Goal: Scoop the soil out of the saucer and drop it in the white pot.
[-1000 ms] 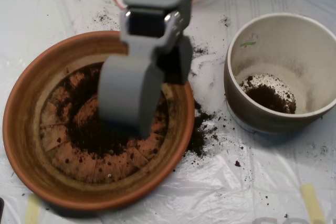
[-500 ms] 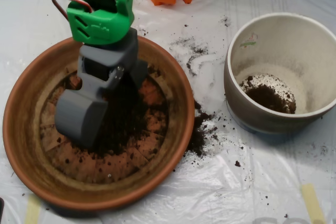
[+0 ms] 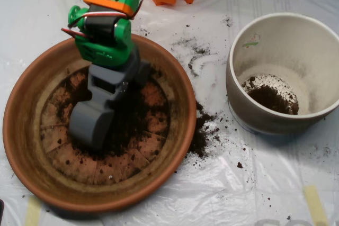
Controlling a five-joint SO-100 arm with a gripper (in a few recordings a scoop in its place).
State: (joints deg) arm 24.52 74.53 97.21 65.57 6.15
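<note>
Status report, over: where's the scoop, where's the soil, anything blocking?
Scoop down in the saucer, on the soil. White pot at right holds a little soil. Spilled soil between them; path clear.

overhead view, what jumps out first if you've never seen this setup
The grey scoop on its green and orange arm sits down in the soil of the big terracotta saucer at left. At right, the white pot holds a little soil.

Scoop (image 3: 91, 125) hides soil (image 3: 132, 125) beneath; white pot (image 3: 286, 72) cut off right.
</note>
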